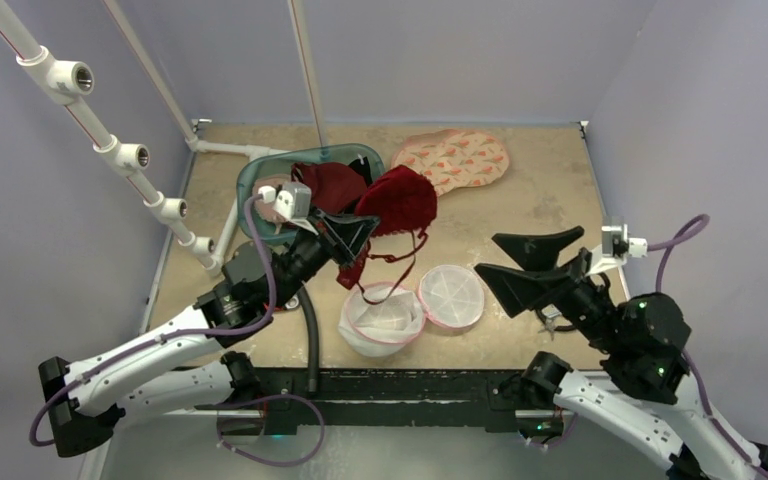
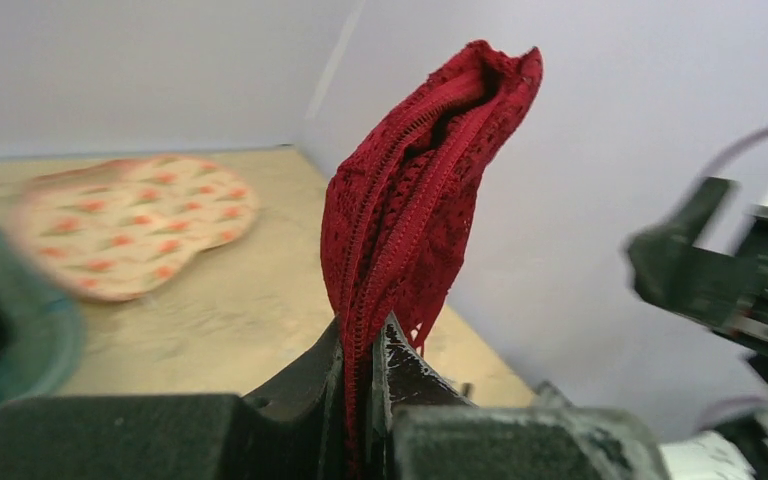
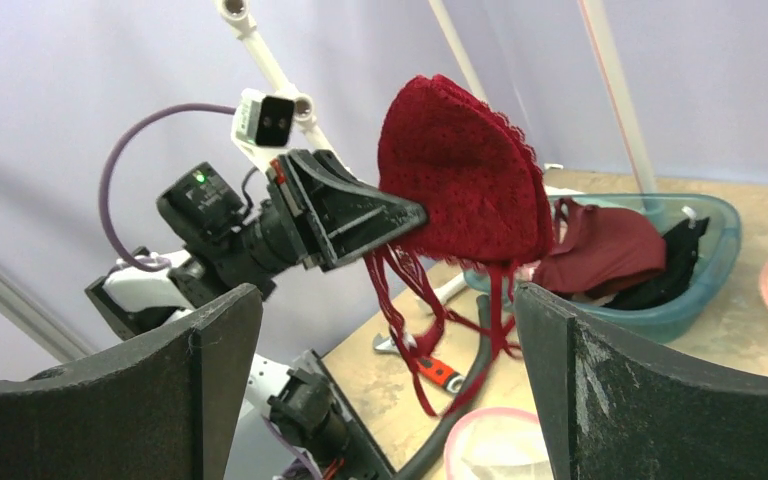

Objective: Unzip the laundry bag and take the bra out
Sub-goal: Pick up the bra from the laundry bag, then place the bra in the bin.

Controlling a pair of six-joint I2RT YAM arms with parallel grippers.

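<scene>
Aloft, folded crimson lace bra (image 2: 410, 200)

The top camera looks steeply down from above and behind the arm bases over the whole table (image 1: 520, 230), the left wrist camera peers close past the left gripper (image 2: 362, 345) toward the far right corner, and the right wrist camera faces leftward through the right gripper (image 3: 385, 300), all three sharing the red bra (image 1: 397, 200).

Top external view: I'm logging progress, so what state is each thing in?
bra: lifted off the table, straps hanging.
left gripper: shut on the bra.
right gripper: open, empty.
laundry bag: unzipped, lying open on the table.
basin: holds other clothes.
</scene>
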